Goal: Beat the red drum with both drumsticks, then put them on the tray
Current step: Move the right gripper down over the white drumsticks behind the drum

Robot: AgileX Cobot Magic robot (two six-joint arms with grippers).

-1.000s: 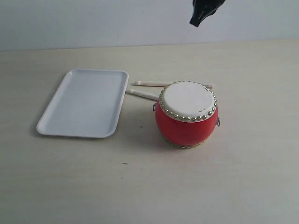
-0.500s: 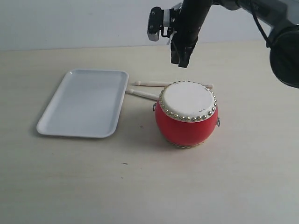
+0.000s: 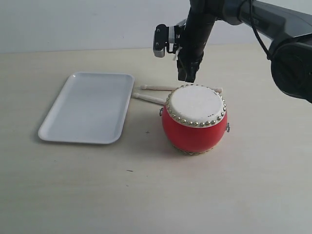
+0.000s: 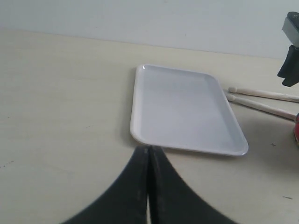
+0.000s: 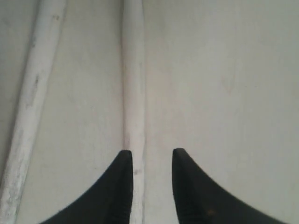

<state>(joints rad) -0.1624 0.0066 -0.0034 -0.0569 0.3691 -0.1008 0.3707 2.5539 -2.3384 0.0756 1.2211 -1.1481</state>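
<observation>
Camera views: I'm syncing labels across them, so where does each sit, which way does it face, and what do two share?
Exterior view: off the arms, looking down across the table at tray, red drum and drumsticks; right arm and right gripper show.
Left wrist view: low over the table, facing the tray; shut left gripper shows.
Right wrist view: close above the drumsticks, pointing down; open right gripper tips show.
Shared: exterior and left wrist both show tray and drumsticks.

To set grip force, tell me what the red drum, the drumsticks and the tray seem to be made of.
Red drum: smooth glossy red shell, lacquered wood or plastic, unclear; matte off-white head, shiny metal-looking studs. Drumsticks: likely bare wood, pale, matte, faintly scuffed. Tray: probably plastic, smooth white, soft sheen, moulded rounded rim.
</observation>
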